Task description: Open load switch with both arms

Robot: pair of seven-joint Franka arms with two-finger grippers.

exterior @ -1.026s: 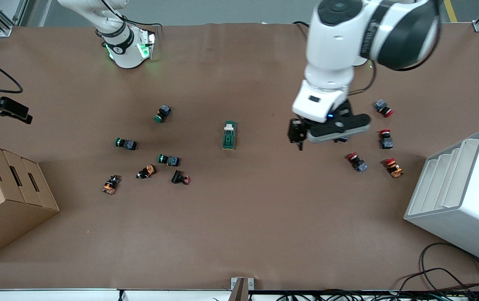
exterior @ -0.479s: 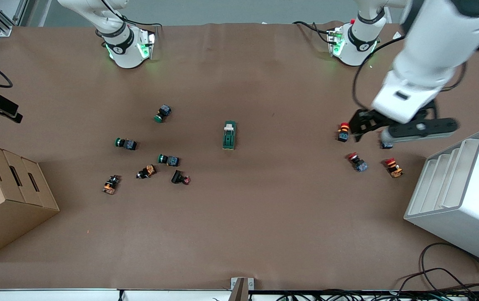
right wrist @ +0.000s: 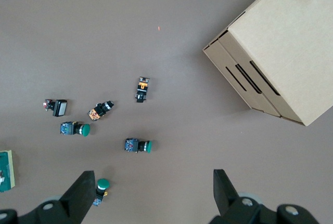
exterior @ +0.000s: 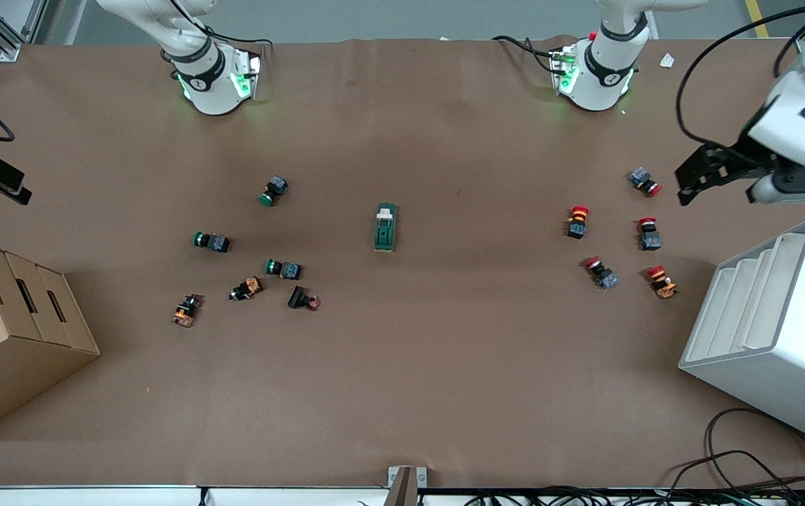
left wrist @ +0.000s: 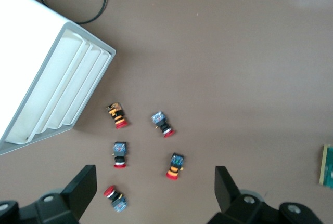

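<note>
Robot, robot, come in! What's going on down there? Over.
Left end effector open, up over the red buttons' end. Right end effector open, high over the green buttons. Load switch mid-table, untouched, nothing around it.

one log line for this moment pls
left gripper: open, up over table's left-arm end | right gripper: open, waiting | switch: untouched
</note>
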